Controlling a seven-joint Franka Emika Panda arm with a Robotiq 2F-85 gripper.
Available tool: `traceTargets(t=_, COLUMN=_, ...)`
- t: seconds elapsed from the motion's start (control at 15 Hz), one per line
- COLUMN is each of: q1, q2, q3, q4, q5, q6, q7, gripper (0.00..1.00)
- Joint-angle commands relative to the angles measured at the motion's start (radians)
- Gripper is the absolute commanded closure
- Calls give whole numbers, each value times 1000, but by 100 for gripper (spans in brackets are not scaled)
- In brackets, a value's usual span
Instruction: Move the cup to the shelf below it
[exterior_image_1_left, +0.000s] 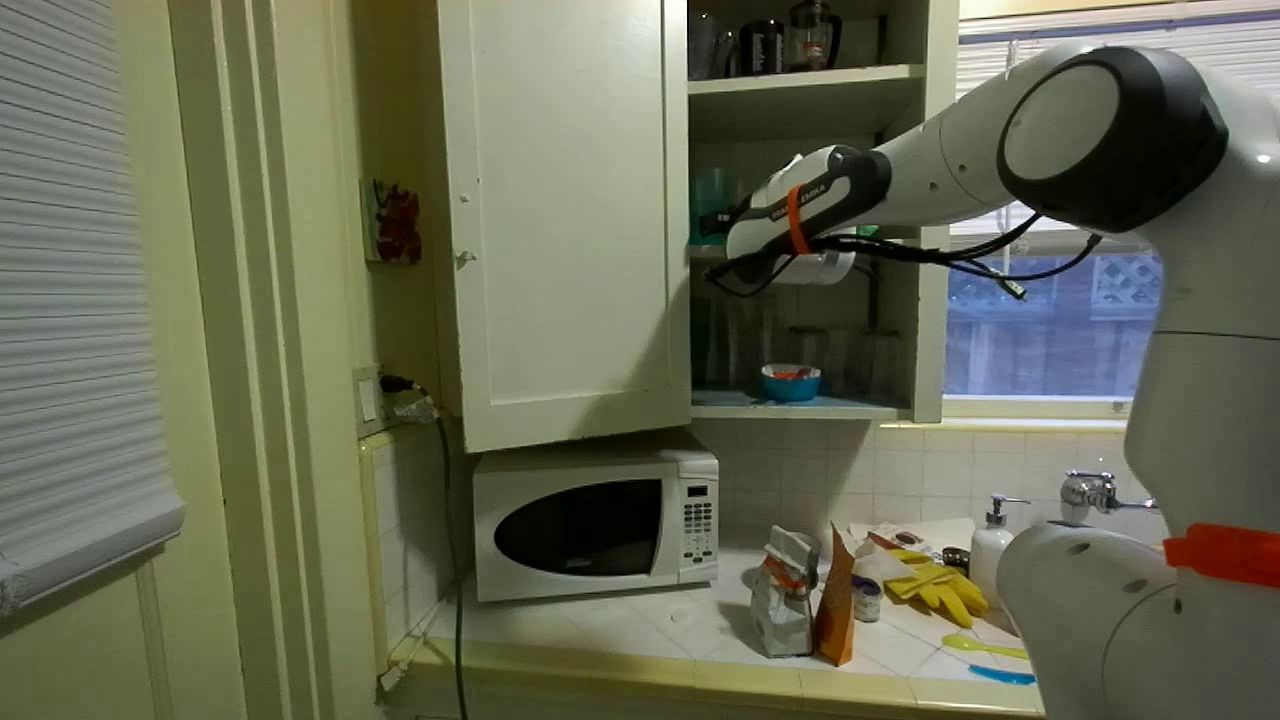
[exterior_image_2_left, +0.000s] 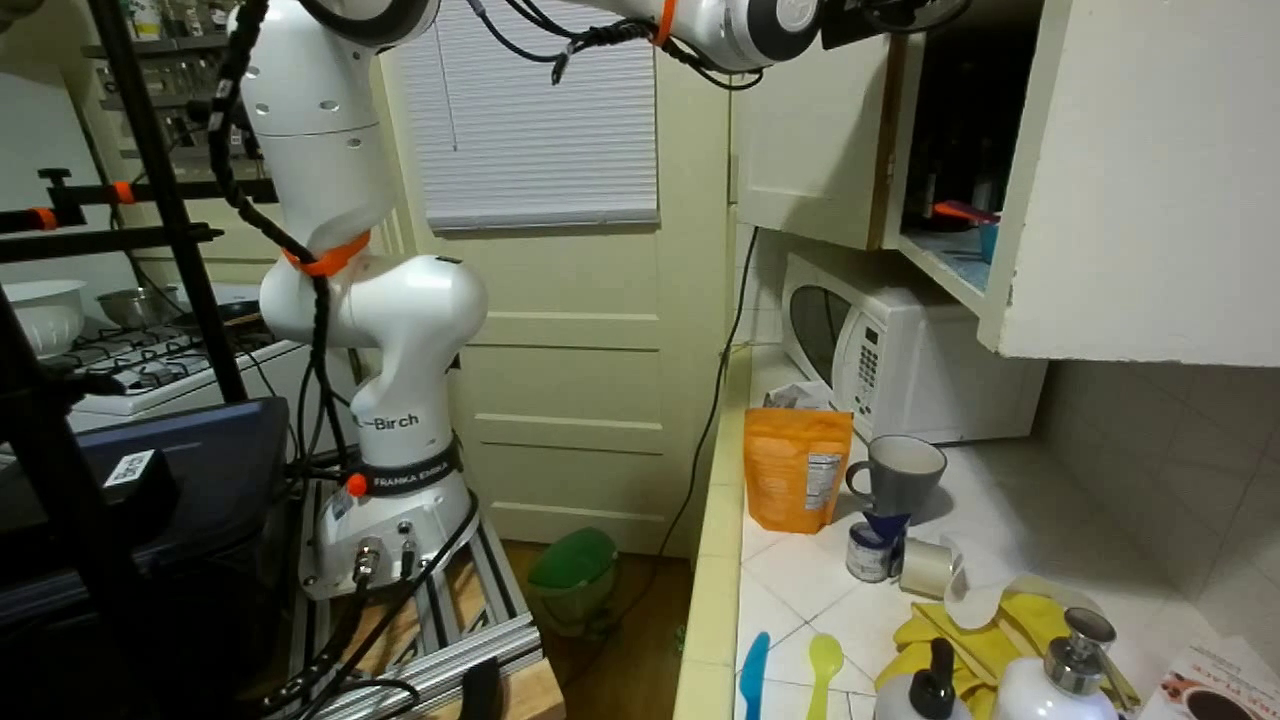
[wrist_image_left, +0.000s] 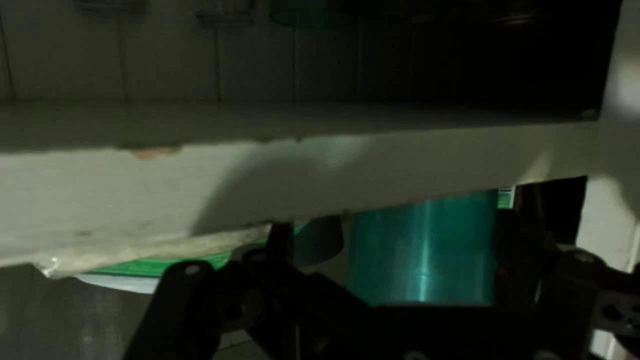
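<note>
"Front edge of the worktop (exterior_image_2_left: 800, 585), findings?"

"Orange pouch (exterior_image_2_left: 798, 470) upright near it; blue knife (exterior_image_2_left: 754, 672) also near it, lime-green spoon (exterior_image_2_left: 824, 662) just beside the knife."

"Anything further back?"

"Yellow gloves (exterior_image_1_left: 930, 585), lying crumpled, between front and rear edges. White microwave (exterior_image_1_left: 597, 520) occupies the rear corner nearest the door (exterior_image_2_left: 570, 380)."

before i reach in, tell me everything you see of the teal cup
The teal cup is translucent and glossy, perhaps plastic. In an exterior view it looks upright in the cupboard, one level above the lowest shelf, near the open door. In the wrist view a white board hides one end and the dark, open tool the other; whether the tool touches it is unclear.
</note>
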Motion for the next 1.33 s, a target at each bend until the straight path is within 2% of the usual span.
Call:
traceTargets(t=0.0, q1=92, q2=19, q3=-85, q4=35, q5=20, q6=-46, q7=-4, gripper=0)
traceTargets(t=0.4, q1=215, q2=26, q3=-204, q4=77, q5=15, q6=-68, q7=-11, gripper=0)
traceTargets(t=0.47, q1=235, q2=26, q3=-225, q4=83, q5=15, q6=-76, q7=-11, gripper=7)
traceTargets(t=0.53, q1=256, q2=26, q3=-245, q4=89, q5=14, q6=-84, q7=-12, gripper=26)
traceTargets(t=0.73, q1=316, q2=21, q3=-303, q4=103, q5=10, q6=-99, q7=-14, gripper=50)
traceTargets(t=0.8, q1=335, q2=20, q3=-321, q4=104, q5=8, q6=-97, q7=-14, gripper=53)
traceTargets(t=1.07, q1=368, q2=31, q3=-363, q4=108, q5=1, q6=-76, q7=-10, gripper=53)
traceTargets(t=1.27, q1=313, q2=28, q3=-291, q4=99, q5=-16, q6=-45, q7=-14, gripper=53)
